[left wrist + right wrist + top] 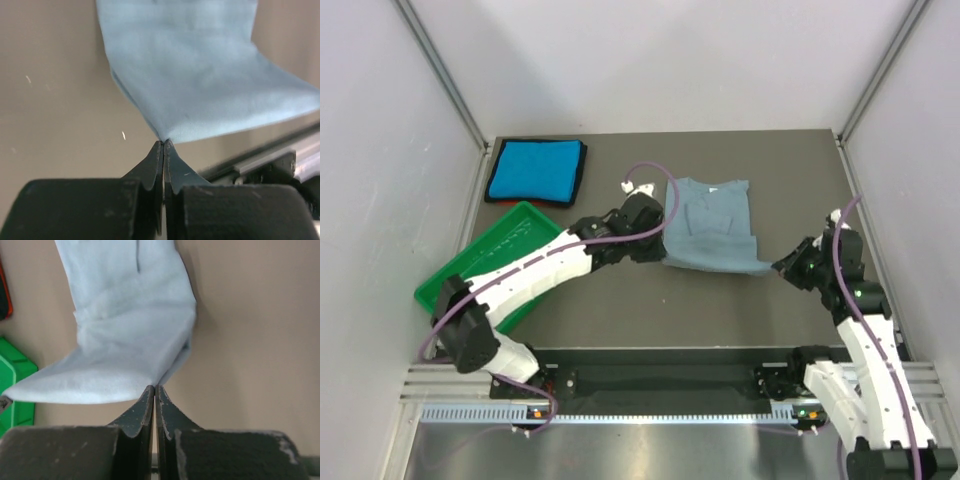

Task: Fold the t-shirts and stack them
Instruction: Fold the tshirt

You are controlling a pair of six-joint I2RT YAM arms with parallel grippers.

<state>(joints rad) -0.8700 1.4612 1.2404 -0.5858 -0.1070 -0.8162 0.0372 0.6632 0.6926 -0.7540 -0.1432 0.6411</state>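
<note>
Top external view has the grey-blue t-shirt (710, 225) lying in the middle of the counter (650, 310), a bit toward the right of the frame. It is soft, light cloth that will bend and sag, so I think the two corners of its near edge are the best spots to hold. The left gripper (164, 145) is squeezed tight on the lower left corner. The right gripper (154, 388) is squeezed tight on the lower right corner. Between them the near edge looks lifted a little off the counter. The turquoise t-shirt (535, 168) sits folded in the upper left of the frame. A green tray (505, 235) lies just below it.
</note>
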